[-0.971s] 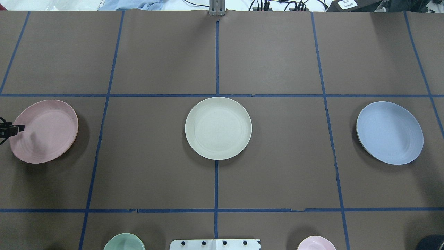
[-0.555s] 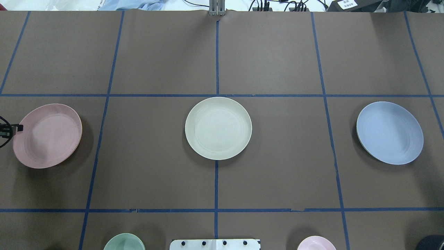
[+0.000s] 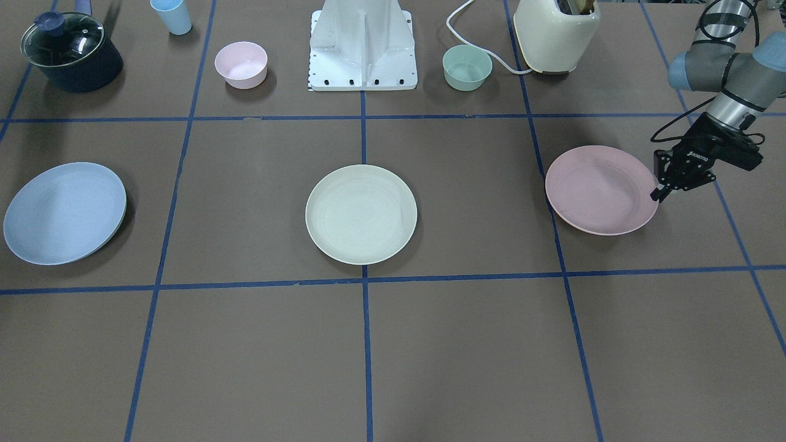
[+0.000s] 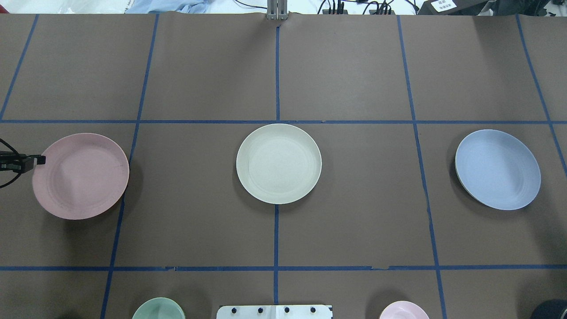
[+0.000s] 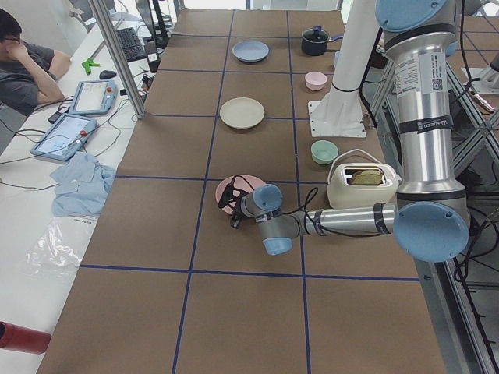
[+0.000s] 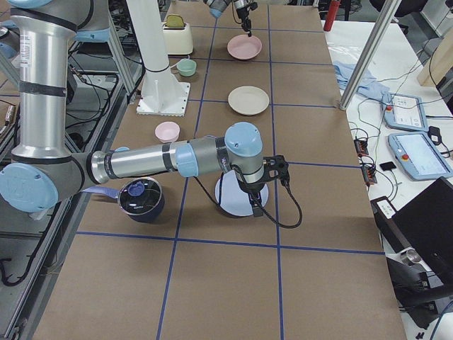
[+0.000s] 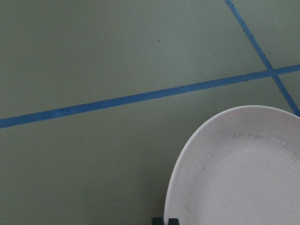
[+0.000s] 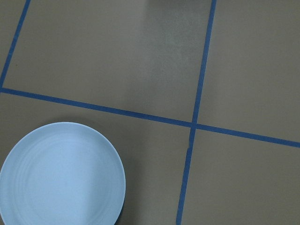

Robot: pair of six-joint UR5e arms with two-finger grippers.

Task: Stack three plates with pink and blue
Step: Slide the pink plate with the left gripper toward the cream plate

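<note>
The pale pink plate (image 4: 80, 176) is at the table's left, its shadow showing under it. My left gripper (image 4: 40, 160) is shut on its outer rim; in the front-facing view the gripper (image 3: 658, 195) pinches the pink plate (image 3: 599, 190) at its right edge. The cream-white plate (image 4: 278, 163) lies at the table's centre. The pale blue plate (image 4: 498, 169) lies at the right. My right gripper (image 6: 255, 207) hangs over the blue plate (image 6: 230, 195) and shows only in the exterior right view; it is open.
Along the robot's side stand a lidded dark pot (image 3: 70, 52), a small blue cup (image 3: 172, 15), a pink bowl (image 3: 241, 64), the white robot base (image 3: 362, 46), a green bowl (image 3: 467, 67) and a cream toaster (image 3: 556, 34).
The pink plate has moved right, toward the cream-white plate, with my left gripper on its rim. The cream-white and blue plates have not moved.
</note>
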